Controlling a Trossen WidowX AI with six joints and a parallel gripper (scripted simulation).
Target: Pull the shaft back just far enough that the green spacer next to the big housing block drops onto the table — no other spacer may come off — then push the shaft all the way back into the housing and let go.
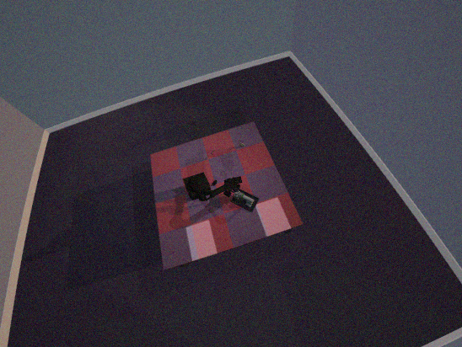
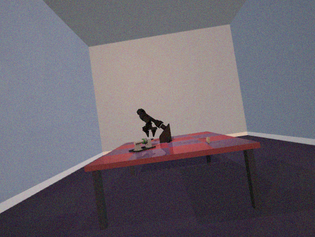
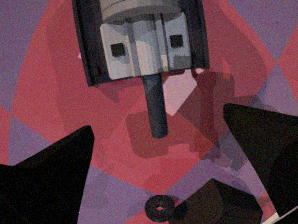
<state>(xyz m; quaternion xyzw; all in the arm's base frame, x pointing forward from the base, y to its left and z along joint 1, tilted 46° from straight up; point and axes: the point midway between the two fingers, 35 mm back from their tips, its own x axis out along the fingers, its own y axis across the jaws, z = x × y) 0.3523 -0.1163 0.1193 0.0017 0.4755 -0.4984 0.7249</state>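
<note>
Currently | pincer wide, nothing held | dark cylindrical shaft end juts from pale, blocky support
</note>
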